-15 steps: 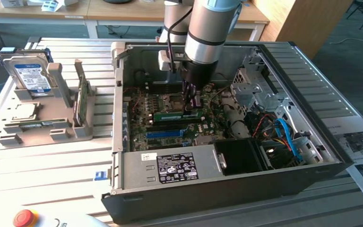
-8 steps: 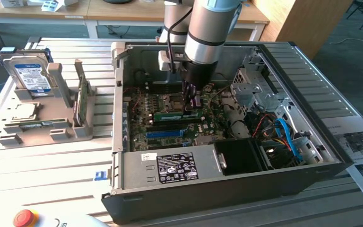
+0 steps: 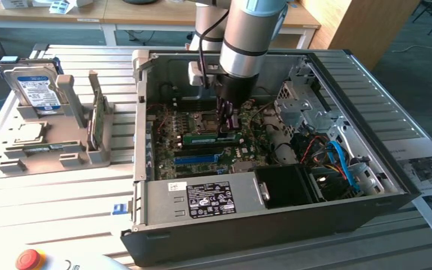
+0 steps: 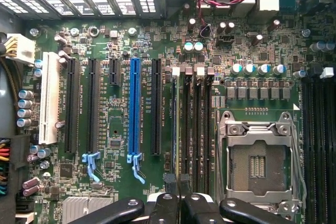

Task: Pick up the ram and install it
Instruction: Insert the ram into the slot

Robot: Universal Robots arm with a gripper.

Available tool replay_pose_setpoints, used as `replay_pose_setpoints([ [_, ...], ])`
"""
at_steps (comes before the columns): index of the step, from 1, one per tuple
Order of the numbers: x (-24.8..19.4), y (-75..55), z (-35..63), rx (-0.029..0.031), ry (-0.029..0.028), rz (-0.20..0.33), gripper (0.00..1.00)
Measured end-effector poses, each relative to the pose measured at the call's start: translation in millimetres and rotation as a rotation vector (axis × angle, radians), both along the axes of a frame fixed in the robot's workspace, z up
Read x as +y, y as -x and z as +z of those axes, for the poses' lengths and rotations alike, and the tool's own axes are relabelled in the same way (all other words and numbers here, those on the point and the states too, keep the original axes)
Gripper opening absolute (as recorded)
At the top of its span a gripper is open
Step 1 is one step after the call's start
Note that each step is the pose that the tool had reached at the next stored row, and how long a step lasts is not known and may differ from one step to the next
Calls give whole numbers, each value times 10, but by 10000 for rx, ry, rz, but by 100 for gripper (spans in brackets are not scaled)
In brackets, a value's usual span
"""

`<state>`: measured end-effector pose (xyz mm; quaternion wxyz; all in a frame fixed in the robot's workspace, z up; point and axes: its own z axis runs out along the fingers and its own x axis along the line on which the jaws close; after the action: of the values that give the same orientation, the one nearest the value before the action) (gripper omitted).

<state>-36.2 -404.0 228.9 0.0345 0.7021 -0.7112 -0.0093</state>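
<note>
1. In the exterior view, the arm reaches straight down into the open computer case [image 3: 138, 140], which lies on its side on a slatted table [image 3: 51, 197].
2. The gripper [image 3: 229, 125] hangs low over the motherboard [image 3: 193, 121], and the ram [image 3: 208, 136] lies lengthwise right under its tip. It is a green stick with a pale label, down at the level of the memory slots.
3. Whether the ram is fully seated cannot be told from this view.
4. Towards the exterior view's left, well apart from the case, a grey holder [image 3: 58, 160] carries a hard drive [image 3: 34, 90] and an upright expansion card [image 3: 96, 115].
5. In the wrist view, the gripper [image 4: 177, 182] has its two black fingertips [image 4: 170, 182] drawn close together, clenched on the ram [image 4: 174, 124].
6. The ram is seen edge-on here as a thin line running out from between the fingertips.
7. That edge lines up with the outermost memory slot, the one nearest the black expansion slots and the blue slot [image 4: 135, 108].
8. The empty CPU socket [image 4: 257, 166] lies beyond the other memory slots.
</note>
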Motion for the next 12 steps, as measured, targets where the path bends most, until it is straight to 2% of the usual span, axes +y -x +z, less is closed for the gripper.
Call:
replay_pose_setpoints([
  [12, 0, 1, -40, -1, 1, 0, 12],
])
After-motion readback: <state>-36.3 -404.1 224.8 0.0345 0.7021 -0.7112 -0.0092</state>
